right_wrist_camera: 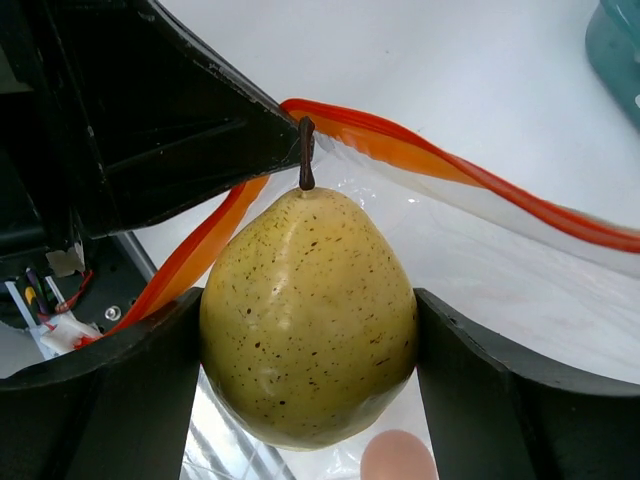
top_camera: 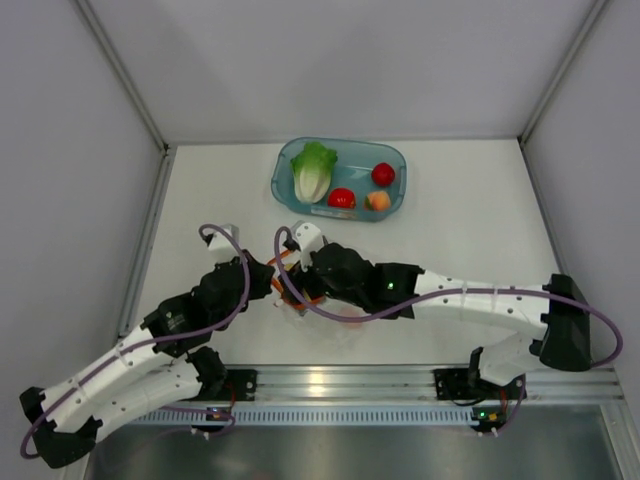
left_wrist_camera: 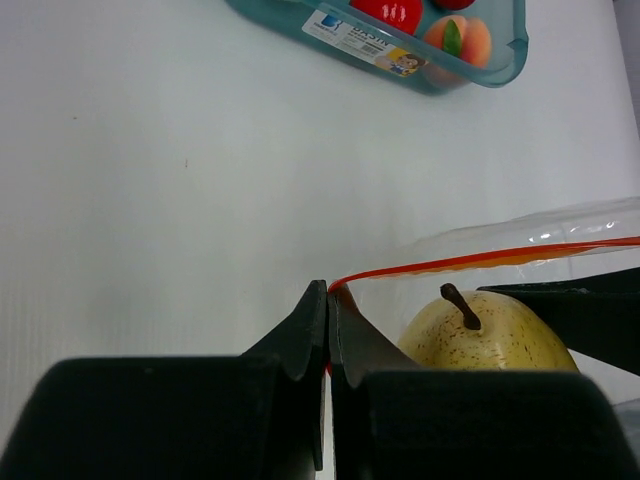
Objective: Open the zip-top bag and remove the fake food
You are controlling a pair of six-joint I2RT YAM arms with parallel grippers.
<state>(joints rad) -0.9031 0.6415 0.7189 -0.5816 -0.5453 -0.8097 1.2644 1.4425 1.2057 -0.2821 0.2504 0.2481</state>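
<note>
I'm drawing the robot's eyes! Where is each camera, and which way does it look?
Top external: high behind the bases, looking down at the white table, teal translucent plastic bin, left arm and right arm.
Left wrist: on the left arm, looking past the left gripper pinching the clear zip-top bag by its orange-red strip.
Right wrist: on the right arm, looking past the right gripper clamping the speckled yellow pear.
Shared: both wrist views show pear and bag.

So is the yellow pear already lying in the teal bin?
No, the right gripper holds the pear at the zip-top bag's open mouth.
</note>
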